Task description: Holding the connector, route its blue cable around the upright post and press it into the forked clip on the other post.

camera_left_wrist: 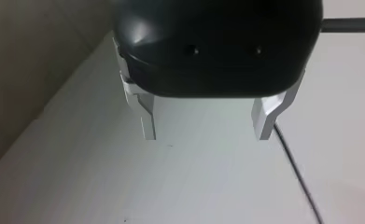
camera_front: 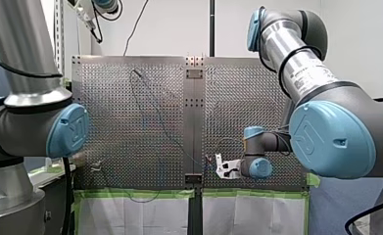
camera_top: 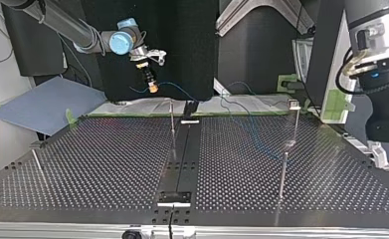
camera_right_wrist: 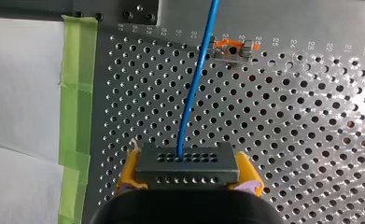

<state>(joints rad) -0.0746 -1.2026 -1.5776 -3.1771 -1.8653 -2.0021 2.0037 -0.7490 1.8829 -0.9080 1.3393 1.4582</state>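
Right gripper point(camera_top: 152, 85): upper left of top view, clamped on connector point(camera_right_wrist: 187, 164).
Left gripper point(camera_left_wrist: 203, 126): fingers apart, empty.
Advice: keep blue cable point(camera_right_wrist: 194, 84) taut rounding post point(camera_top: 172, 129).

Connector point(camera_right_wrist: 187, 168) above table point(camera_right_wrist: 311, 140), cable point(camera_right_wrist: 193, 93) ahead.

Connector point(camera_right_wrist: 188, 163): grey rectangular block with two rows of small holes. Sits level and crosswise, clamped between the yellow pads point(camera_right_wrist: 128, 176) of my right gripper point(camera_right_wrist: 189, 175).

Blue cable point(camera_right_wrist: 194, 88): leaves a hole in the upper row near the block's middle and runs almost straight ahead of the gripper.

Orange-and-metal clip point(camera_right_wrist: 231, 49): stands ahead of the gripper, seen end-on, just beside the cable; contact not discernible.

Upright post point(camera_top: 295, 124): thin vertical rod with a pale head, well apart from the gripper, with loose cable curves near its base.
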